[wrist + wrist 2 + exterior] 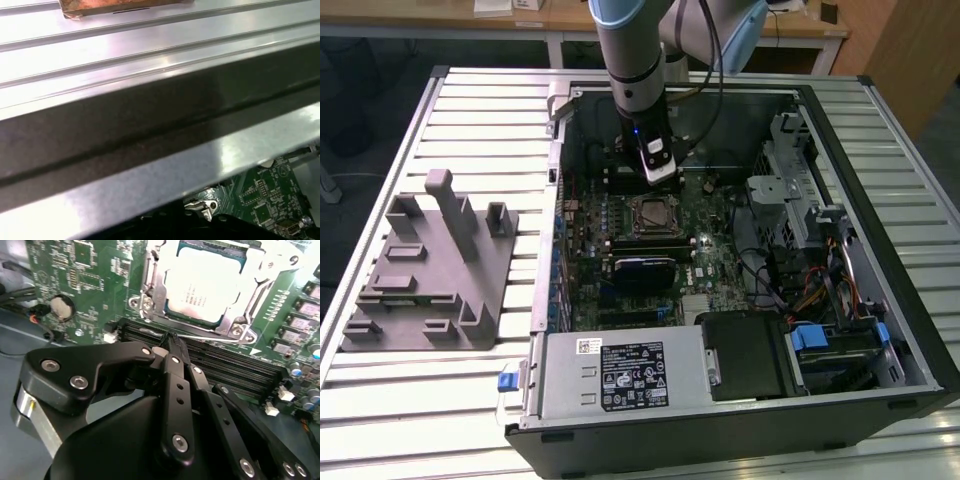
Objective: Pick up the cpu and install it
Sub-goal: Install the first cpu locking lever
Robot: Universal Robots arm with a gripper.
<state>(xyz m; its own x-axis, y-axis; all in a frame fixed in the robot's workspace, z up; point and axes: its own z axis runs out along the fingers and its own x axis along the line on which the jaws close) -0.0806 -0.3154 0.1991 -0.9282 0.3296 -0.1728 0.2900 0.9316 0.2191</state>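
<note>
- The cpu [206, 287] is sitting in the motherboard socket [150, 290], silvery top facing up, with the metal retention frame around its edges. In the exterior view it's the small square [651, 213] roughly mid-board inside the open pc case [880, 250].
- My end effector [172, 342] is hanging just above the board on the far side of the socket, near the cpu but not touching it. In the exterior view it's the bit with the white tip [658, 165] coming down from my arm [632, 50].
- Fingers [176, 380] are pressed together, tips meeting in a point, nothing pinched between them.
- Right under the fingertips in the second wrist view are the black memory slots [235, 370], running alongside the socket.
- The green motherboard [55, 270] has a round coin battery [61, 306] off to one side.
- The grey fixture [430, 270] sits on the slatted desk [380, 400], well apart from the case on the exterior view's left.
- First wrist view is mostly the case's metal edge [150, 165] with a corner of green board [260, 195].
</note>
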